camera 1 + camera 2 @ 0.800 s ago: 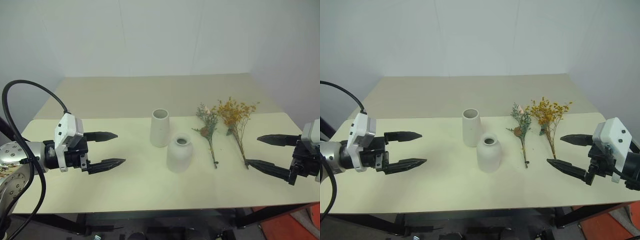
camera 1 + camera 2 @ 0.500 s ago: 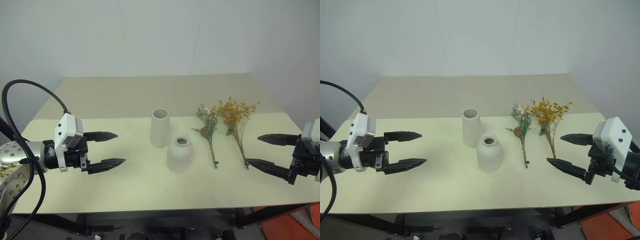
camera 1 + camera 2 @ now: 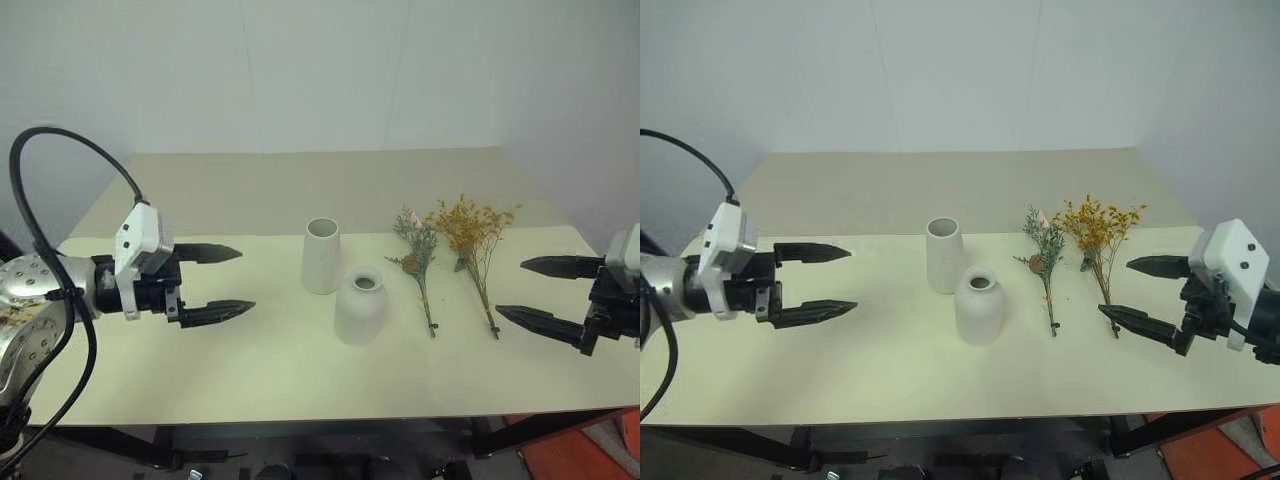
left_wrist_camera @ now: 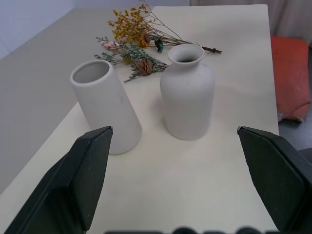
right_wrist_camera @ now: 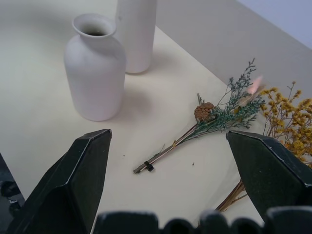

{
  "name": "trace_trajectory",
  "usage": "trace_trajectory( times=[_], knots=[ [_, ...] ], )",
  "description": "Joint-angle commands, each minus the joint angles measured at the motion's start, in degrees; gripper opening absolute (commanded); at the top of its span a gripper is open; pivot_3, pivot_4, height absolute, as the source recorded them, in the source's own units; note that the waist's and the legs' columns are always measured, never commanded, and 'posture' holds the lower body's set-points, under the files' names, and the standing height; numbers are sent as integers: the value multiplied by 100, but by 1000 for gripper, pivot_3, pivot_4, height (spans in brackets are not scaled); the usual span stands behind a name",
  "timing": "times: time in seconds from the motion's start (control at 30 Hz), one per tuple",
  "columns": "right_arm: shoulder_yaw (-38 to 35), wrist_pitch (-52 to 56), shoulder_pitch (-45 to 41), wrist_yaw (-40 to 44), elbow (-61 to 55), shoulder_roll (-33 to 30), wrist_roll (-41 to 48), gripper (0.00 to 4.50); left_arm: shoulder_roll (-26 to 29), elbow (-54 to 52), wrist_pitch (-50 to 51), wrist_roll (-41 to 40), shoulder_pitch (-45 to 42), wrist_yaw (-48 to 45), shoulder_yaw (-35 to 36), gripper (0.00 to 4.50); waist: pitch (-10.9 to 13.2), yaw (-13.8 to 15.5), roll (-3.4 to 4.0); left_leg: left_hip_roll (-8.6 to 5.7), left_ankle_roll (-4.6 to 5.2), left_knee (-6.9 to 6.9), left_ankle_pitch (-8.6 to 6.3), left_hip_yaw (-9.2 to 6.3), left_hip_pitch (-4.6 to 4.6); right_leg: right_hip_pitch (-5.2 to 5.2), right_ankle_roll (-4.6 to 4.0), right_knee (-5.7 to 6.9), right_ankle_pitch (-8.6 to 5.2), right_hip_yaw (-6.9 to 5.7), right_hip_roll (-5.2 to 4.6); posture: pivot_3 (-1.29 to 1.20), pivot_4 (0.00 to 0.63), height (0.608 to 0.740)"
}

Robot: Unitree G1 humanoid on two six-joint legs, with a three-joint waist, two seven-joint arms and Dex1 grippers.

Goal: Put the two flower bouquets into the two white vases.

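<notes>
My right pincer hangs spread and empty near the bench's right edge, just beside the yellow bouquet; the grey-green bouquet lies next to it. My left pincer, also spread, waits toward the left edge. The tall vase and round vase stand mid-bench. I worry that pinching thin stems flat on the bench may slip or snag both bunches.
</notes>
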Motion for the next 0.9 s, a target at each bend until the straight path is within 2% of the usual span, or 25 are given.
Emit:
trace_trajectory(
  times=[0.03,0.23,0.4,0.5,0.67,0.9],
  knots=[
    [497,461,-532,-728,99,-153,-200,4466,-169,241,-130,218,-585,-4,-406,4500,0,-18,0,0,0,0,0,0,2,0,0,2,0,1,0,0,150,740],
    [1485,1778,-1854,-1772,530,-130,-281,4466,-741,1012,-222,899,-1952,-139,-1498,4500,0,-6,-2,-4,-1,2,1,0,-11,-10,-23,2,14,1,1,0,150,740],
    [2244,2563,-2764,-2421,1031,34,-581,4466,-1382,1538,553,1161,-3136,-131,-2253,4500,1,-6,-3,-8,0,4,0,-2,-28,-20,-40,-2,25,-3,-1,0,150,740],
    [2734,2889,-3157,-2488,1473,56,-784,4466,-1835,1933,1127,1223,-3871,-59,-2557,4500,1,-8,-4,-10,2,6,-1,-3,-41,-28,-37,-1,26,-4,-2,0,150,740],
    [3256,3415,-3962,-2509,2451,275,-1003,4466,-2399,2500,1469,1309,-4642,-154,-2811,4500,2,-58,-3,-12,3,10,-1,-3,-48,-37,-36,-1,26,-3,-3,0,150,740],
    [4384,3601,-5049,-2083,4029,549,-1552,4466,-2786,2892,1380,1560,-4995,-425,-3102,4500,2,-178,-1,-12,3,9,-1,-2,-44,-38,-36,3,26,0,-3,0,150,740]
  ],
)
